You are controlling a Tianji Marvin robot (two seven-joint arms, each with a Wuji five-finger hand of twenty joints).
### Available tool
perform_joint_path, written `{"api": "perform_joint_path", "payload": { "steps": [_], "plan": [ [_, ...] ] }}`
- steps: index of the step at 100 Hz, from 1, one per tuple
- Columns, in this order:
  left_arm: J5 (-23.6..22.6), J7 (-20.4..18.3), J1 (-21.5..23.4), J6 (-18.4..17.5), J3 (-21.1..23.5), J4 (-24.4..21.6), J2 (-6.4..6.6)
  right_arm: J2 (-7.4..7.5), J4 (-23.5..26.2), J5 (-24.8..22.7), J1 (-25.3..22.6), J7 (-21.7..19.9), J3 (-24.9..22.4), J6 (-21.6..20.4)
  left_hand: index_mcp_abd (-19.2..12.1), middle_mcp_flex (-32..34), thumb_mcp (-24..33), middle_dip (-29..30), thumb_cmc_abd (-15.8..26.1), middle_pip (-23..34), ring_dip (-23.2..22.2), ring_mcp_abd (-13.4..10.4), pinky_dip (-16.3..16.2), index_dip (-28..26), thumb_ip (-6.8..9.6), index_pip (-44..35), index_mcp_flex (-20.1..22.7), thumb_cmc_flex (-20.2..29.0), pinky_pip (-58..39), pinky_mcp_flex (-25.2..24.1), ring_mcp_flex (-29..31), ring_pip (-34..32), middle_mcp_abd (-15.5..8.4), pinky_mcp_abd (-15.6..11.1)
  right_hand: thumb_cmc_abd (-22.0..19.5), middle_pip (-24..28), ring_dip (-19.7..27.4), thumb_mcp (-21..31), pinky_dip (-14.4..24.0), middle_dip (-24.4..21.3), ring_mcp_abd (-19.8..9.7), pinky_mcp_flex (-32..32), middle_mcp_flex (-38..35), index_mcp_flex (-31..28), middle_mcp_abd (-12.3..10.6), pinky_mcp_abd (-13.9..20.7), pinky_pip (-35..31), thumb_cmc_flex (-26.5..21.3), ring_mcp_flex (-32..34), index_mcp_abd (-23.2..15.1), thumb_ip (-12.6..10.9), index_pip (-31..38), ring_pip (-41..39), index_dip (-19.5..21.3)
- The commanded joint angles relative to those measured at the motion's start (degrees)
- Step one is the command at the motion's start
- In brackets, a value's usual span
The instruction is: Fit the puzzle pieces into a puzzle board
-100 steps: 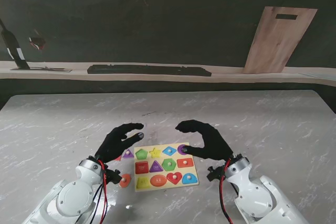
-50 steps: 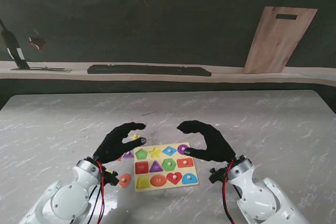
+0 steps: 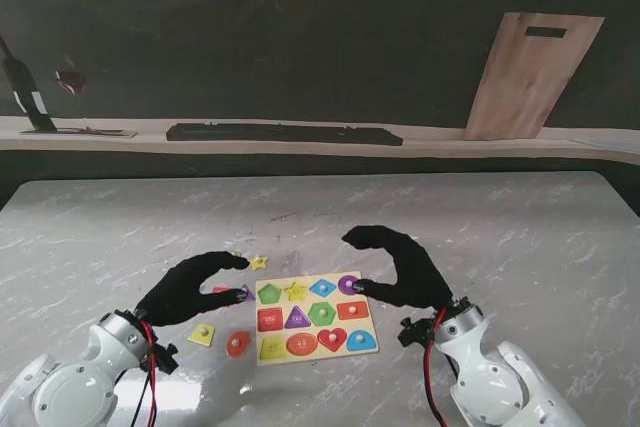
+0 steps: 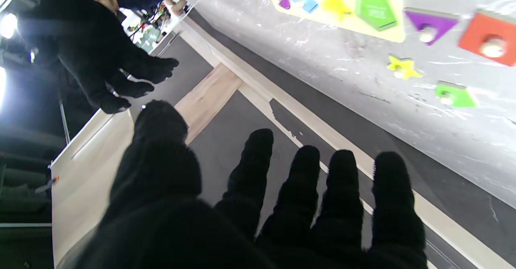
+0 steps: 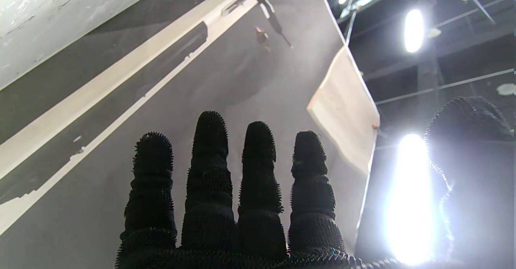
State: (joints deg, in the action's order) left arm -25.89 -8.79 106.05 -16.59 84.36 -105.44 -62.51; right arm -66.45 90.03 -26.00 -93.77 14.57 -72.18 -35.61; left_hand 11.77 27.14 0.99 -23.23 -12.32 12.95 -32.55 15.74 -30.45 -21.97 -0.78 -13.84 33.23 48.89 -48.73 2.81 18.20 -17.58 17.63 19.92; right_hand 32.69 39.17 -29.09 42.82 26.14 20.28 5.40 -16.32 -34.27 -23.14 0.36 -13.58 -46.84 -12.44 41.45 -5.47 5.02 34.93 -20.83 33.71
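Two black-gloved hands hover over the near part of the marble table [image 3: 480,227]. The left hand [image 3: 188,288] is held in an open C shape and reaches rightward, thumb apart from the fingers and holding nothing, its fingertips just at the left edge of the puzzle board [image 3: 314,319]. The right hand [image 3: 398,264] arches over the board's far right corner, fingers stretched out and thumb apart, its thumb tip well above the purple oval piece [image 3: 347,284]; it does not touch that piece, and it grips nothing visible.

One yellow board sits between the two hands, showing about twelve coloured shapes in three rows of four.

Loose pieces lie left of the board, on the table. The stand view shows one yellow star [image 3: 259,262] at the far side, one yellow square piece [image 3: 203,334] and one orange round piece [image 3: 238,344] nearer to me. The left wrist view shows four loose pieces by the board's edge: a purple triangle [image 4: 429,21], a red square [image 4: 487,39], the star and one green piece [image 4: 453,95].

Far behind, one dark [image 3: 284,133], ragged-edged strip shows along a shelf, and one wooden board [image 3: 530,75] leans against the wall at right.
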Motion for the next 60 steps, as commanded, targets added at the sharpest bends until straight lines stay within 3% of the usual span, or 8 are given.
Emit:
{"api": "perform_joint_path", "payload": {
  "steps": [1,27,44,50,60],
  "plan": [
    [-0.3,-1.1,2.0,-0.6,1.2,0.0,1.02,-0.35,0.2,-0.5,-0.1,0.4,0.6,1.2,-0.6,0.3,-0.5,-0.6,0.0,0.9,-1.4,-1.4,-1.8,0.5,-0.04,-0.1,-2.1,0.9,-1.9,0.0,1.1,-1.5,-1.5,-0.1,-0.6,0.2,-0.5,0.2,0.8,0.5,-1.4,-0.2,-0.8,-0.1,-1.6,-0.2,-0.9,1.3,1.5,-1.2,-1.5,0.8,-0.8,0.7],
    [-8.2,-1.6,5.7,-4.2,4.9,1.2,1.7,-0.36,-1.6,0.8,2.4,-0.5,2.7,5.1,-0.1,1.3,0.4,-4.3,-0.8,4.9,-3.4,-2.0,-3.8,0.3,0.06,-1.1,-2.5,1.5,-4.9,0.4,1.5,-3.9,-2.2,-0.6,-1.3,0.4,-0.9,-0.1,1.3,0.6,-1.4,-0.2,-0.4,0.1,-1.4,-0.3,-1.3,1.2,1.2,-1.2,-1.5,0.9,-1.3,0.7],
    [-15.7,2.2,6.5,-5.5,5.7,3.5,1.6,-0.27,-2.4,0.8,3.6,-1.1,3.9,6.8,0.4,2.1,3.0,-9.9,-2.8,8.9,-6.6,-2.6,-5.9,0.0,0.27,-2.7,-2.9,2.2,-8.7,1.0,2.3,-7.5,-3.1,-1.4,-1.5,0.4,-1.1,-0.3,1.6,0.6,-1.7,-0.1,-0.4,0.1,-1.5,-0.6,-1.5,1.3,1.0,-1.7,-1.5,1.0,-1.5,0.7],
    [-19.4,5.0,6.2,-6.5,5.7,5.0,1.51,-0.25,-2.7,0.8,3.9,-1.2,4.2,7.2,0.7,2.8,13.1,-12.8,-6.1,10.7,-7.9,-2.7,-6.5,0.2,-0.34,-4.4,-3.2,-1.4,-10.3,1.7,3.0,-9.1,-3.3,-1.2,-1.9,0.4,-1.1,-0.3,1.7,0.5,-1.6,0.0,-0.4,0.0,-1.4,-0.8,-1.6,1.4,0.9,-1.9,-1.6,1.1,-1.5,0.7],
    [-25.4,7.8,6.1,-8.4,6.4,6.8,1.76,-0.32,-3.1,0.8,4.3,-1.1,4.6,7.9,0.1,3.8,19.7,-15.8,-8.1,14.0,-9.6,-3.5,-7.4,-0.4,-0.94,-7.4,-3.3,-3.0,-13.3,3.1,4.1,-12.0,-4.4,-1.9,-2.0,0.3,-1.2,-0.4,2.0,0.5,-1.5,0.2,-0.4,-0.3,-1.4,-1.1,-1.8,1.4,0.9,-2.0,-1.6,1.2,-1.6,0.8]
  ]
}}
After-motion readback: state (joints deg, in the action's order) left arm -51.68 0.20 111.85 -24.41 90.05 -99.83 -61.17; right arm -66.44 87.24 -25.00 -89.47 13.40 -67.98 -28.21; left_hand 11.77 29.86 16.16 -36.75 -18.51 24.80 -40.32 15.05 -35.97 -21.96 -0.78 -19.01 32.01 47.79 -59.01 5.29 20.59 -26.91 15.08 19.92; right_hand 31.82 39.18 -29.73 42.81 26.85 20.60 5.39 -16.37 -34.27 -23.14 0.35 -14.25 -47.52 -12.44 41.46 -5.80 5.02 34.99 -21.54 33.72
